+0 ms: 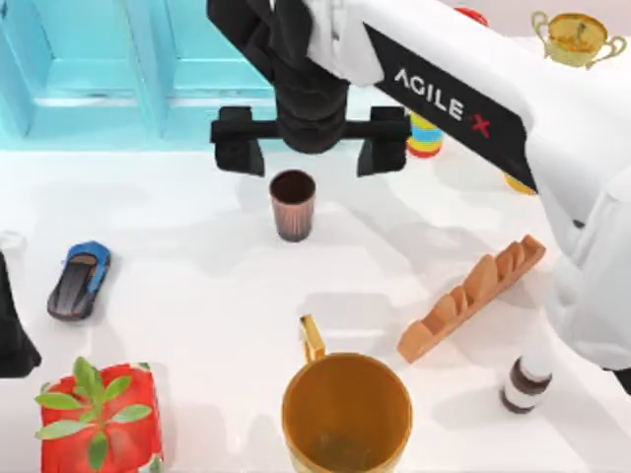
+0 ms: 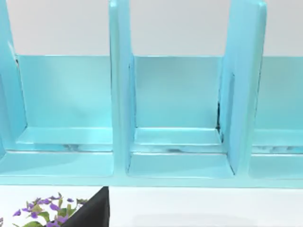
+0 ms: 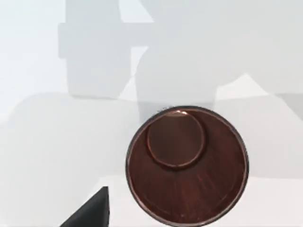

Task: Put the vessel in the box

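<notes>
The vessel [image 1: 293,204], a small dark brown ribbed cup, stands upright on the white table just in front of the box [image 1: 99,69], which is light blue with tall walls and dividers. My right gripper [image 1: 310,148] hovers open just behind and above the vessel, fingers spread wide, nothing between them. The right wrist view looks straight down into the vessel [image 3: 187,165]. The left wrist view faces the box [image 2: 118,94] and its compartments. My left arm [image 1: 12,335] is parked at the table's left edge.
A big orange mug [image 1: 345,414] stands at the front, a bread loaf [image 1: 471,296] to its right, a small bottle [image 1: 525,382] beyond. A toy car [image 1: 79,281] and a red plant pot [image 1: 99,419] sit left. A gold trophy [image 1: 577,37] is far right.
</notes>
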You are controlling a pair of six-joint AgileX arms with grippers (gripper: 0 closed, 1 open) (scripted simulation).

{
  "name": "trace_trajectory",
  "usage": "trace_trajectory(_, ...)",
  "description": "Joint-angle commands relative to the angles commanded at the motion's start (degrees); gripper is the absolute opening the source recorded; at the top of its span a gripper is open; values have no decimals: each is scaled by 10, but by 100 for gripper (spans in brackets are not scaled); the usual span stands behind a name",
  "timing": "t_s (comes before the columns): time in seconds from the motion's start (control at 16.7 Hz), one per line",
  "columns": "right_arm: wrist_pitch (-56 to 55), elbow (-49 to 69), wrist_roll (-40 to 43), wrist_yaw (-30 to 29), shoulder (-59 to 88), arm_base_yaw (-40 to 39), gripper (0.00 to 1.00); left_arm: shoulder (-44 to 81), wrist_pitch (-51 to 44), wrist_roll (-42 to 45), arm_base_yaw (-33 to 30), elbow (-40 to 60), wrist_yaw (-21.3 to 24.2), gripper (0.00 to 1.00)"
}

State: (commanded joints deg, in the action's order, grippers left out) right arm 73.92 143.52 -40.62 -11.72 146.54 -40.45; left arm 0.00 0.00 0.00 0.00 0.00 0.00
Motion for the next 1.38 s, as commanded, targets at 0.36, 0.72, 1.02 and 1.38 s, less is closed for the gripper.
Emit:
trace_trajectory(0.36, -107, -90, 10, 2, 17, 10, 100, 0, 0, 0, 0, 0, 0, 100)
trace_trajectory(0.72, -107, -90, 10, 2, 17, 10, 77, 0, 0, 0, 0, 0, 0, 100)
trace_trajectory(1.02, -107, -90, 10, 2, 17, 10, 40, 0, 0, 0, 0, 0, 0, 100)
trace_trajectory(1.38, -107, -90, 10, 2, 17, 10, 0, 0, 0, 0, 0, 0, 0, 100)
